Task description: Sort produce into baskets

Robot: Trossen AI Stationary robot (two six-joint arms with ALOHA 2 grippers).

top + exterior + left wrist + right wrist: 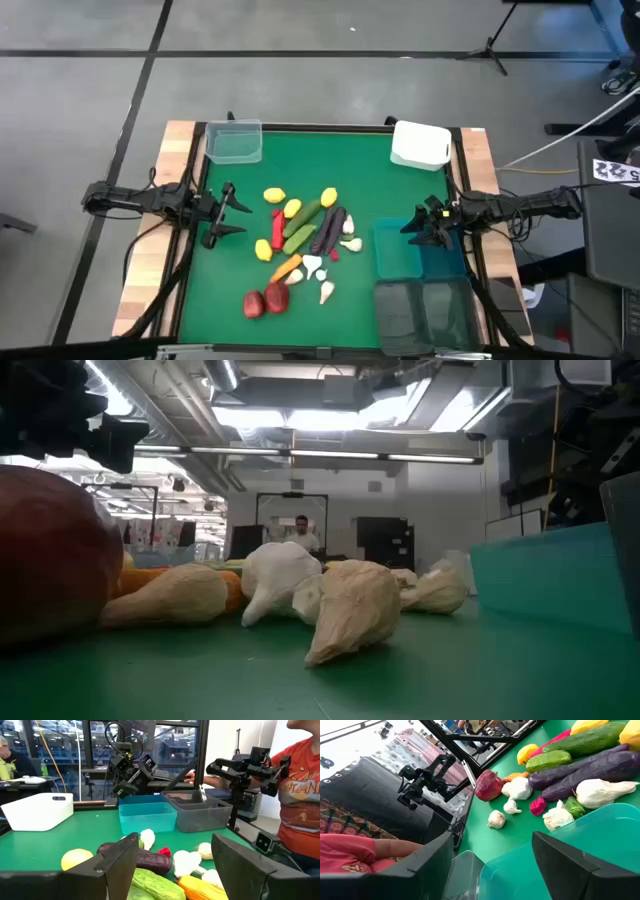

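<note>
The produce lies in a heap on the green mat's middle: yellow lemons [274, 195], green cucumbers [303, 214], purple eggplants [330, 229], an orange carrot [287, 267], white garlic [326, 292] and dark red round ones [266, 299]. My left gripper [233, 214] is open and empty at the heap's left. My right gripper [412, 223] is open and empty above the teal baskets [400, 249] at the right. A clear basket [234, 141] stands at the far left, a white basket [420, 144] at the far right, two dark baskets [425, 312] at the near right.
The mat sits in a wooden-edged table [176, 170]. A person in an orange shirt [300, 795] stands beyond the table's near right side. Bare mat lies along the far edge between the clear and white baskets, and at the near left.
</note>
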